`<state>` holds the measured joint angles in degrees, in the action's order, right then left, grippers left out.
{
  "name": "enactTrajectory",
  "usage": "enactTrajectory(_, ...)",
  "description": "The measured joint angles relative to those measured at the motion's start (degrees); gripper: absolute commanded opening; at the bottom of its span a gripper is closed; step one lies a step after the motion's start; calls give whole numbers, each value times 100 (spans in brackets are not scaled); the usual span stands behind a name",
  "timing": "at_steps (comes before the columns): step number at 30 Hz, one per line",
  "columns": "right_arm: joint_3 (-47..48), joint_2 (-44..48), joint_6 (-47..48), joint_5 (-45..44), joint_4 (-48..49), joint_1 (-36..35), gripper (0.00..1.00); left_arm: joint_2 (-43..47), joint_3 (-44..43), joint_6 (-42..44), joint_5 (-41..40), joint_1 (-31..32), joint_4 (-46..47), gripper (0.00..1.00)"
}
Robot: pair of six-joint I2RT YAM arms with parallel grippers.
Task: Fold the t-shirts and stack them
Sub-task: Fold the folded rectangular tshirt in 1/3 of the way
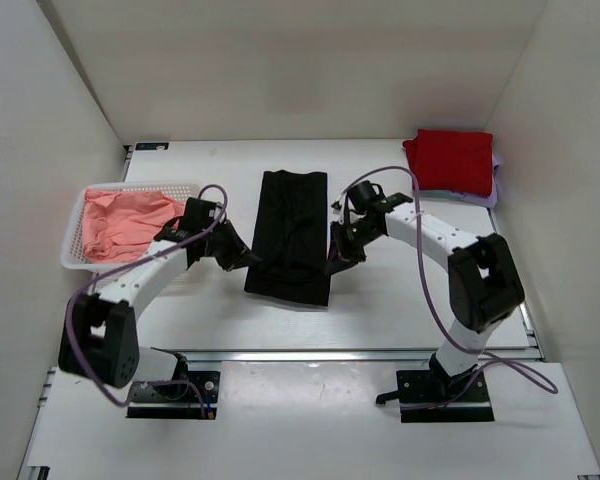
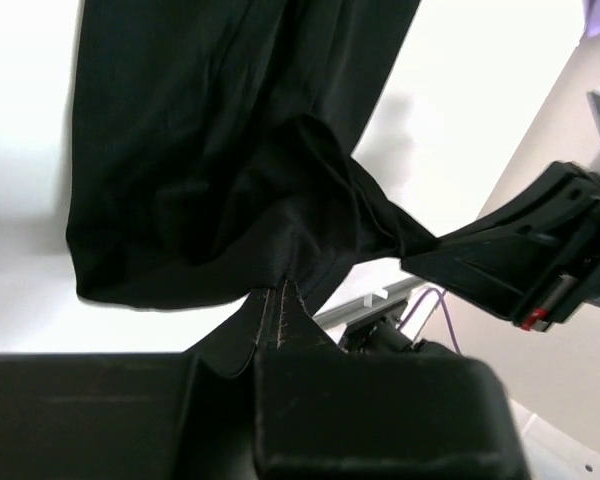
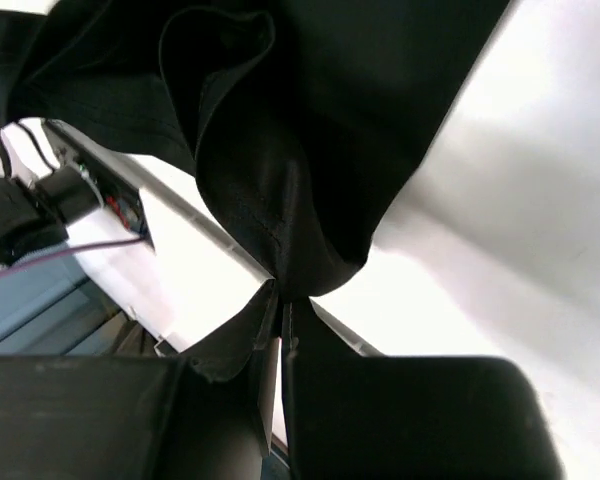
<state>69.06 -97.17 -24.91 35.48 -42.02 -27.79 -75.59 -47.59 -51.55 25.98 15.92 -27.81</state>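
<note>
Surface [image 1: 400,300], white and walled on three sides, seen from above with both arm bases at the bottom of the frame. Black t-shirt [image 1: 290,235] lies at the centre as a long, narrow folded strip running from top to bottom. White mesh basket [image 1: 75,225] sits at the left edge and holds crumpled salmon-pink t-shirts [image 1: 125,220]. Red t-shirt [image 1: 450,162] rests folded in the upper right corner, on top of a pale lilac t-shirt [image 1: 494,188] whose edge shows along its right side. Left claw [image 1: 247,258] meets the strip's lower left edge. In the left wrist view this claw [image 2: 278,312] is pinched shut on a stitched bunch of black cloth. Right claw [image 1: 337,262] meets the lower right edge, and its wrist view shows it [image 3: 280,300] clamped on a gathered black fold.
</note>
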Motion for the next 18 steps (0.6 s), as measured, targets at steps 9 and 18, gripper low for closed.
enactTrajectory(9, 1753, -1386, 291, 24, -509, 501, 0, -1331, -1126, 251, -111, -372, -22, 0)
enactTrajectory(18, 2907, -2367, 291, 94, -625, 844, 27, -2568, -1899, 315, -120, -638, 260, 36)
